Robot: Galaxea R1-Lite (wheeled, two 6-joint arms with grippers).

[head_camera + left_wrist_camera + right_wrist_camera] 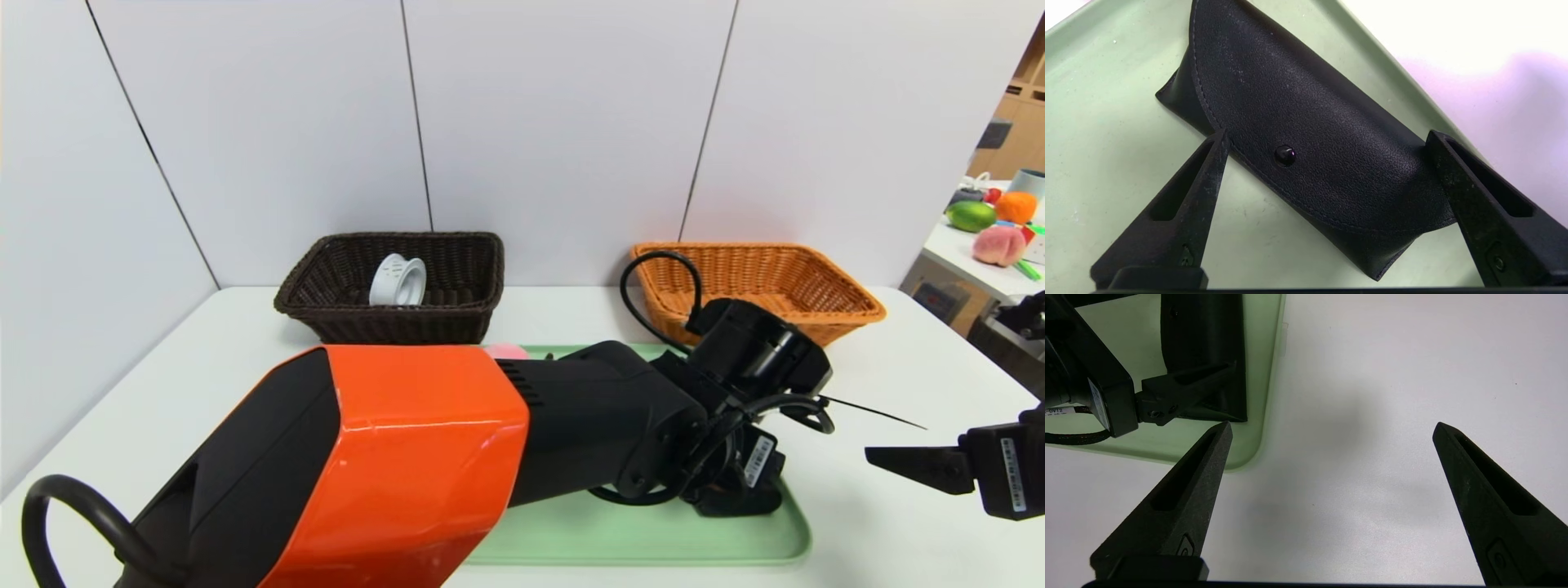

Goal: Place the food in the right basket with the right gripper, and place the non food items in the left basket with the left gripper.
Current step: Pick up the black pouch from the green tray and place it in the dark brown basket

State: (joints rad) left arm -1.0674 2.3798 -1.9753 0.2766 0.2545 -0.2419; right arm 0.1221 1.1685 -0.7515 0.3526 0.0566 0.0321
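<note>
Head view, left to right: dark basket [392,286] at back left of the desk [204,367] with a white plastic part [397,280] in it, well behind the left tool. Left arm [367,457] reaches across over the green tray [653,539]; a pink item [506,351] peeks out behind it, type unclear. Left tool [1327,139] is spread wide, holding nothing, fingers straddling a black leather case [1306,134] lying flat on the tray near its right edge. Non-food, so it belongs in the dark basket. Orange basket [759,282] sits beyond that tool, looks empty. Right tool [1331,428] parked over bare desk just right of the tray, fully spread, empty.

Risks: case lies diagonal between the fingers, so closing could twist or skid it. One fingertip sits close to the tray rim and could catch it. Soft leather may slip on lift.
</note>
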